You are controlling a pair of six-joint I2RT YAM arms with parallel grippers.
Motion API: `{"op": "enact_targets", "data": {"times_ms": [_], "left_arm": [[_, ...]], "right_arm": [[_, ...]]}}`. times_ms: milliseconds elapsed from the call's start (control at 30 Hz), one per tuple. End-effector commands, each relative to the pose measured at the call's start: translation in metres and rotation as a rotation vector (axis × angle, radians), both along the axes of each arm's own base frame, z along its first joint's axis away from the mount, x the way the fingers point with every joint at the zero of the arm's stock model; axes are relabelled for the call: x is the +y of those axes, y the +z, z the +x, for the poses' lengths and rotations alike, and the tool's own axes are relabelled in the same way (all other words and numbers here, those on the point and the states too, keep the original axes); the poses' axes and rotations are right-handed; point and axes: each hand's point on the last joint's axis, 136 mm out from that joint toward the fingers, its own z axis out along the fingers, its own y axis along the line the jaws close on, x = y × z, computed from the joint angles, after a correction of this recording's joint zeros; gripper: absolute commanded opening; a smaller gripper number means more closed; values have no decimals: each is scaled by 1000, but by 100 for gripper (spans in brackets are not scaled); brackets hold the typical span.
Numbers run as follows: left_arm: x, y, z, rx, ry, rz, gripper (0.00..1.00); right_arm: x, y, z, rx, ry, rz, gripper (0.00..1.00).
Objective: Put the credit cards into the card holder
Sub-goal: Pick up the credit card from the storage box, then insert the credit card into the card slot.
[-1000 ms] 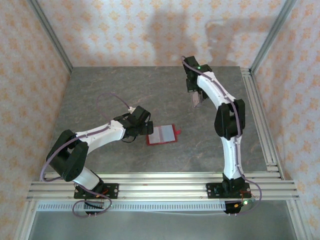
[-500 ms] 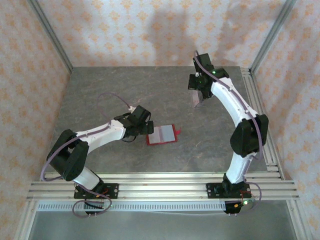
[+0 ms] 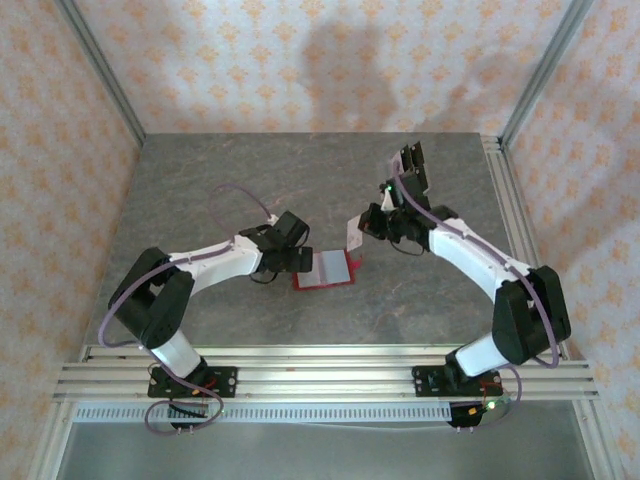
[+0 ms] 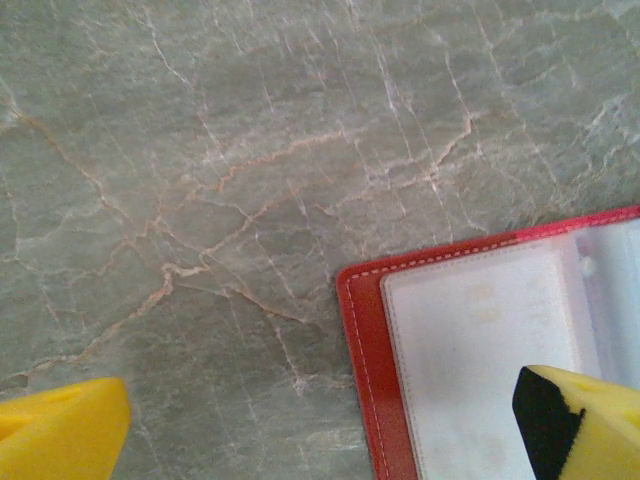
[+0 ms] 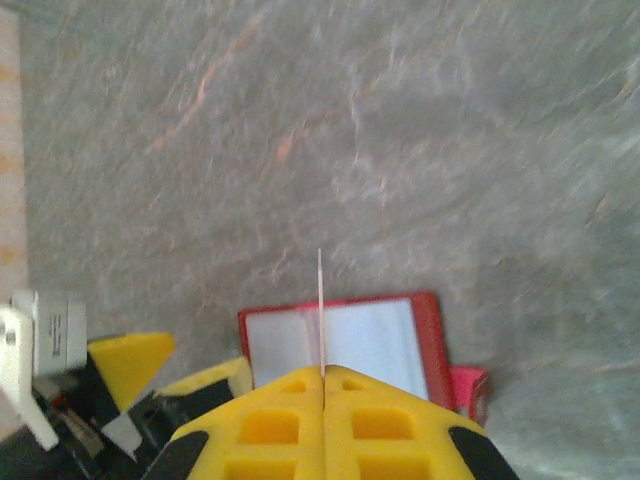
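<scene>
L arm lies low over the worktop [image 3: 200, 180], elbow folded back near its base, forearm stretched toward centre. The left hand [image 3: 296, 258] sits at the left edge of the card holder [image 3: 326, 270]. From the left wrist cam, the left hand [image 4: 320, 425] is spread wide and empty. One yellow finger [image 4: 575, 425] is over the clear pocket and the other is over bare stone. Whether that finger touches the pocket can't be told. The card holder [image 4: 480, 340] lies open & flat just ahead of the fingertips, red border w/ pale stitching, light lining up.

R arm comes in from the right in a long arc, wrist bent down. The right hand [image 3: 362, 230] hangs by the card holder's far-right corner, opp. the left hand, clenched on one credit card [image 3: 352, 236] held on edge.

Right wrist cam: the right hand [image 5: 323, 375] has its yellow fingers pressed together. The credit card [image 5: 321, 300] shows edge-on as a thin pale line standing straight out from the tips. It is lined up over the open card holder [image 5: 365, 335] and not in a pocket. A red tab [image 5: 468, 388] pokes out to the right of the hand. The left hand [image 5: 175, 368] is at the opp. side, lower left.
</scene>
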Motion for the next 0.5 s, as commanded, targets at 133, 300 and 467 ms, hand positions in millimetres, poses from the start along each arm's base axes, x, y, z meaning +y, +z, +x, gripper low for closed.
{"op": "enact_targets", "data": {"times_ms": [133,300,467], "left_arm": [[11,-11,-18,44,-32,110,100],[24,-18,-26,68,-20,171,100],[30,-25,-31,88,-19,203,100]], "right_arm": [[36,-3,-9,-61,35,188,0],[47,-23,-13,-57,57,213,0],[52,-38,-14,-72,77,241,0]]}}
